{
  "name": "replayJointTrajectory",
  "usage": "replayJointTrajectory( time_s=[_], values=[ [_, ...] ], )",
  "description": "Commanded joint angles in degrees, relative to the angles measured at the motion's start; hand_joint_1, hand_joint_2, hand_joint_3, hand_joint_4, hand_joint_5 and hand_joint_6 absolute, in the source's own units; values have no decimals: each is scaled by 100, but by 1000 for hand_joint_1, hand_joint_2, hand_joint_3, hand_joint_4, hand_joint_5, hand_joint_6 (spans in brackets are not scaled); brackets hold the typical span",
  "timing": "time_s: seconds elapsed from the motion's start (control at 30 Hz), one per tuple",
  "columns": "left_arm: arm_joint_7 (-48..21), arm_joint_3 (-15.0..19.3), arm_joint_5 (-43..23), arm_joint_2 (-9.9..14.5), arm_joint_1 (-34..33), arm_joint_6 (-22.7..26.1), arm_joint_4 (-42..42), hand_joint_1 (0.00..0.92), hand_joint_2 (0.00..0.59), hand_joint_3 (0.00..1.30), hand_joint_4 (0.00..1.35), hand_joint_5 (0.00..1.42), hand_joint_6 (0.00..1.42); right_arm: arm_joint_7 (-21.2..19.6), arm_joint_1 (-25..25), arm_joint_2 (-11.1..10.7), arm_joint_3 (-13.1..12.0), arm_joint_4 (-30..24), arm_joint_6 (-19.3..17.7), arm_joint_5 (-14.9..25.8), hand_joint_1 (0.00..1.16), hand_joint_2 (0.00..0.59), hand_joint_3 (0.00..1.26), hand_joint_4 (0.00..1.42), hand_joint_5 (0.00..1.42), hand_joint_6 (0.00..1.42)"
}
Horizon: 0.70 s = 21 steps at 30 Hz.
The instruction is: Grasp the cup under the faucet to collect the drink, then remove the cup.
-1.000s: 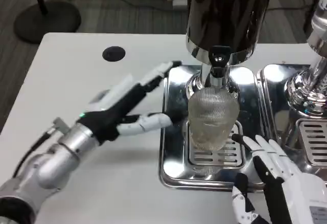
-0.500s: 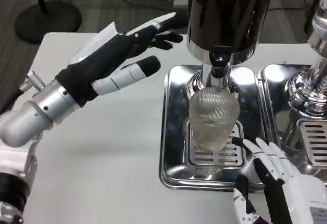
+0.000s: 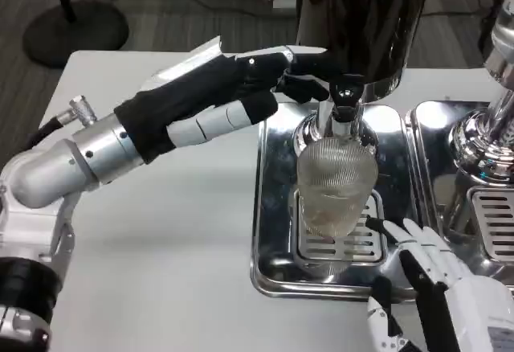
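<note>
A clear ribbed cup [image 3: 336,187] stands on the drain grille of the steel drip tray [image 3: 273,207], right under the black faucet [image 3: 344,95] of the dark drink dispenser [image 3: 357,14]. My left hand [image 3: 229,91] is raised above the table, its fingers stretched out toward the faucet and its fingertips [image 3: 309,67] close to the faucet lever; whether they touch it is unclear. It holds nothing. Just right of the cup my right hand [image 3: 430,276] lies at the tray's front right corner, its fingers spread and near the cup's base, nothing in it.
A second steel dispenser [image 3: 490,127] with its own drip tray stands at the right edge. A black round hole [image 3: 178,84] in the white table is hidden by my left arm. The left and front of the table is bare white surface.
My left hand rose from the table beside the tray and swung right, reaching up to the faucet. The cup and my right hand stay put.
</note>
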Motion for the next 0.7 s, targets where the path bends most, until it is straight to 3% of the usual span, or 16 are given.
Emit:
replayJointTrajectory(
  time_s=[0.03, 0.7],
  values=[
    [-177, 3, 72, -18, -135, 95, -158, 0, 90, 236, 219, 278, 285, 11, 20, 11, 15, -22, 24, 39, 474, 586, 228, 148, 132, 233],
    [-394, -105, 382, 84, -313, -52, -177, 0, 78, 288, 273, 324, 326, -47, 117, 111, 37, 7, 54, 88, 474, 586, 228, 151, 134, 246]
  ],
)
